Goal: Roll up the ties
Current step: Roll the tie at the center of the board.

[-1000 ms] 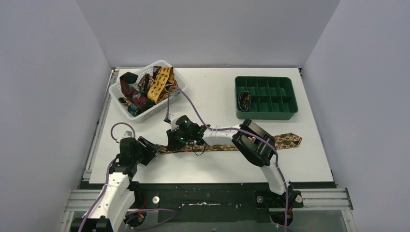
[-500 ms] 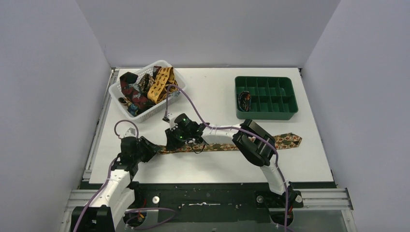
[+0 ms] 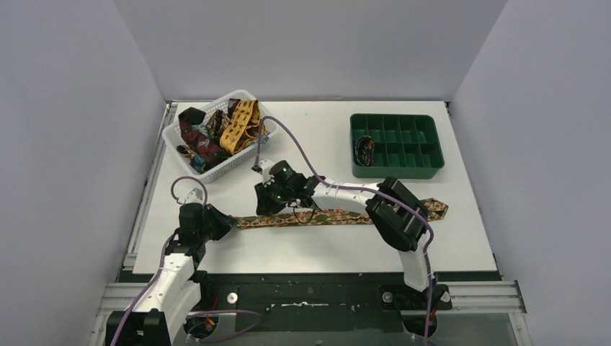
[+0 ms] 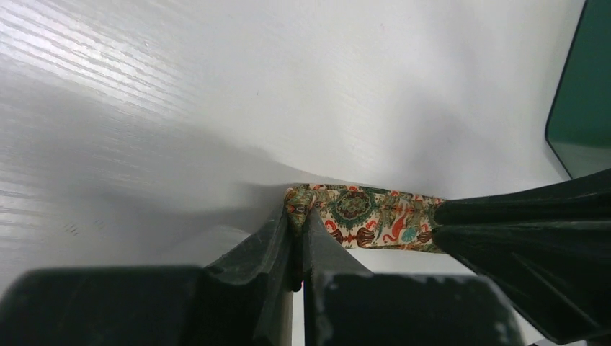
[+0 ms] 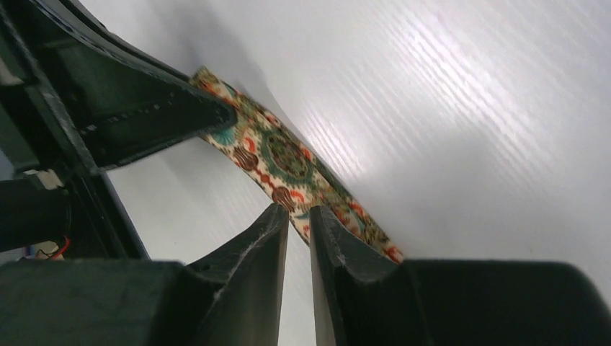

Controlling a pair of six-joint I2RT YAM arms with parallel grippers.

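A brown-orange multicolour tie (image 3: 339,218) lies stretched left to right across the front of the table. My left gripper (image 3: 229,222) is shut on its narrow left end; in the left wrist view the fabric (image 4: 360,216) bunches between the fingertips of that gripper (image 4: 297,213). My right gripper (image 3: 265,207) hovers just right of it over the tie (image 5: 288,162). In the right wrist view this gripper (image 5: 297,216) stands open by a narrow gap with nothing between its fingers. The left gripper's fingers (image 5: 144,115) show at the tie's end there.
A white basket (image 3: 173,137) at the back left holds more ties (image 3: 216,133), dark red and mustard yellow. A green compartment tray (image 3: 396,169) at the back right has one small coil (image 3: 364,150) in a left cell. Purple cables loop over both arms.
My left gripper has shut on the tie's narrow end. My right gripper has let go of the tie, opened slightly and drawn back and to the right.
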